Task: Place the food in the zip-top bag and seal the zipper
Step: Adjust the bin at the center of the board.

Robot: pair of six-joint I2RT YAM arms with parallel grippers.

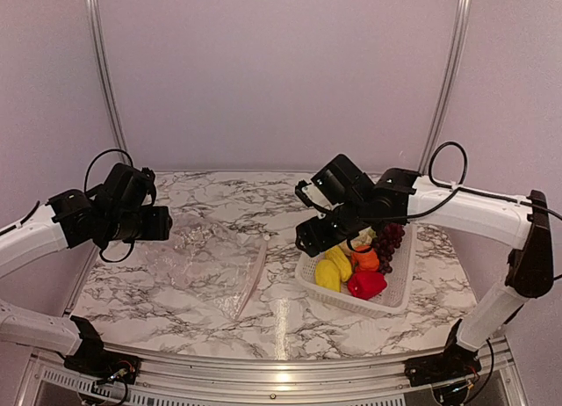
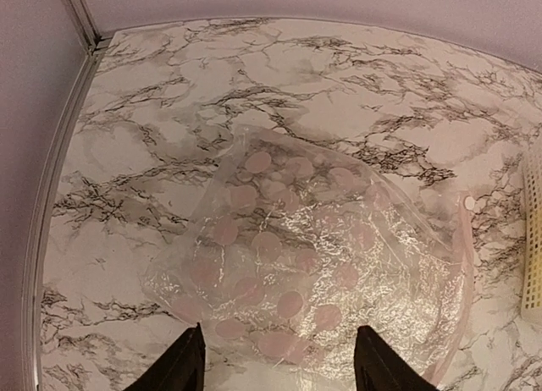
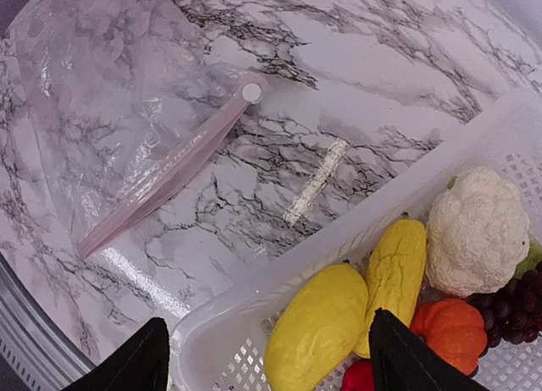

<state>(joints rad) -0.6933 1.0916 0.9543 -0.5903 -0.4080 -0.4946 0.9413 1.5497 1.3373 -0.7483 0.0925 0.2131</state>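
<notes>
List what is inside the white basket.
The basket holds two yellow pieces, a cauliflower, an orange piece, a grape bunch and a red pepper. Whatever lies beneath them is covered by the pile.

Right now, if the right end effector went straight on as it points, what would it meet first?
The right end effector would probably meet the nearer yellow piece in the white basket; its rim lies close, depth unclear.

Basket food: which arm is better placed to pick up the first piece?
Right. The right gripper, open, hangs over the white basket, a yellow piece between its fingers in the wrist view. The left gripper, also open, hovers over the empty zip-top bag, away from the food.
</notes>
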